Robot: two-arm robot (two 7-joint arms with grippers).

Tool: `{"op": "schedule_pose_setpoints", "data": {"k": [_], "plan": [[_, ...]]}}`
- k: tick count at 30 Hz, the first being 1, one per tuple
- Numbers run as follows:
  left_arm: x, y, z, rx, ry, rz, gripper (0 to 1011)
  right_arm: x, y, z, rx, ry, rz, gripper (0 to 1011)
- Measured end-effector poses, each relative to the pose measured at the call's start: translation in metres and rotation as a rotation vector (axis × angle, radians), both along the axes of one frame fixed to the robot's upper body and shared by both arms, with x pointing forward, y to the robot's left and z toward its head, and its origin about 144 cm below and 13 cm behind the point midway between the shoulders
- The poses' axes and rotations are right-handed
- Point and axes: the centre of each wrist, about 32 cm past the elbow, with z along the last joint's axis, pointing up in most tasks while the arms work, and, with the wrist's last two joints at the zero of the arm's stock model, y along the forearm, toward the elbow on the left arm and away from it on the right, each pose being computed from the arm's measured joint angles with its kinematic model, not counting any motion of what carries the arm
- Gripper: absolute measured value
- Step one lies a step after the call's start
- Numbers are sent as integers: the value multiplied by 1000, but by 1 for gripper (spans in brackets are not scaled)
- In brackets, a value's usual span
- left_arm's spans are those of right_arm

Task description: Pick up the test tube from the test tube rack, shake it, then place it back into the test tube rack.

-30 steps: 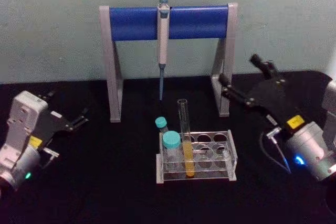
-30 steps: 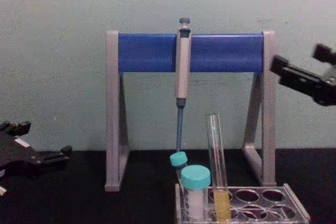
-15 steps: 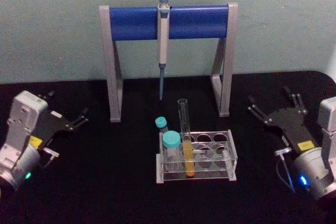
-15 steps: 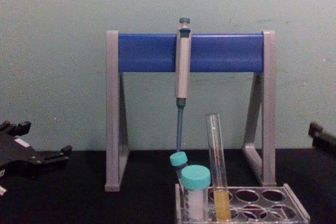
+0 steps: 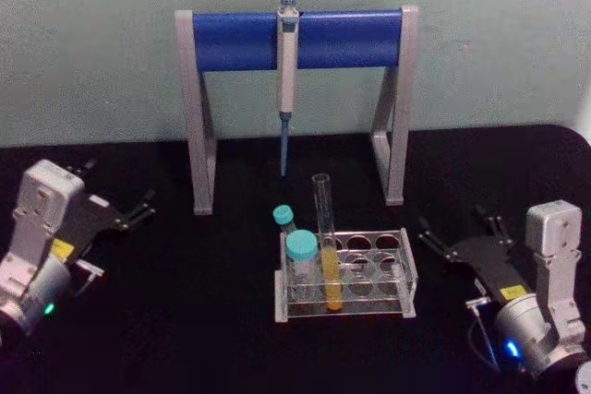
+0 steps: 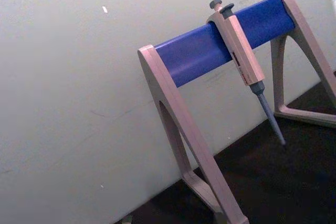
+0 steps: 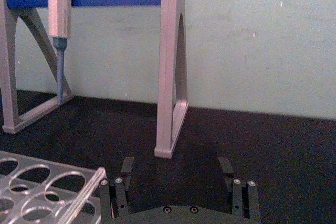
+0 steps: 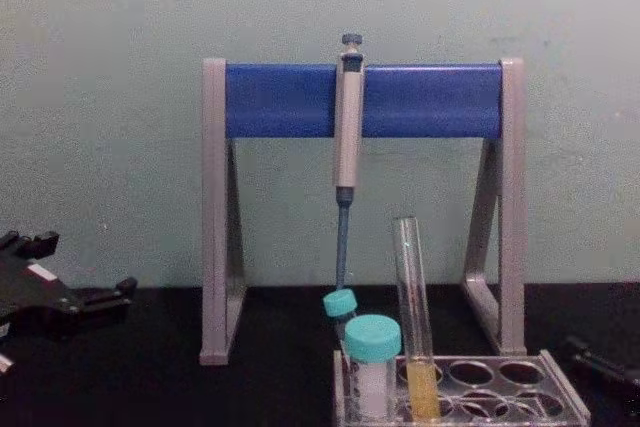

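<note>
Tube: standing near-upright in rack, lying left of right gripper, the nearer one, fingers spread, empty. Left gripper: idling far left, fingers apart.

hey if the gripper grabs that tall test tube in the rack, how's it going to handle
The test tube looks like smooth clear glass, so probably slippery and breakable if squeezed hard. It is uncapped with yellow liquid low down, so hard tilting might spill. It leans slightly in the test tube rack, so it likely sits loosely and lifts out easily.
</note>
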Motion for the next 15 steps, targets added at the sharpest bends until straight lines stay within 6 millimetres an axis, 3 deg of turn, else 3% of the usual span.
{"op": "schedule_pose_setpoints", "data": {"k": [15], "plan": [[0, 0, 0, 0, 0, 0, 1001, 1, 2, -10, 12, 50, -7, 1000]]}}
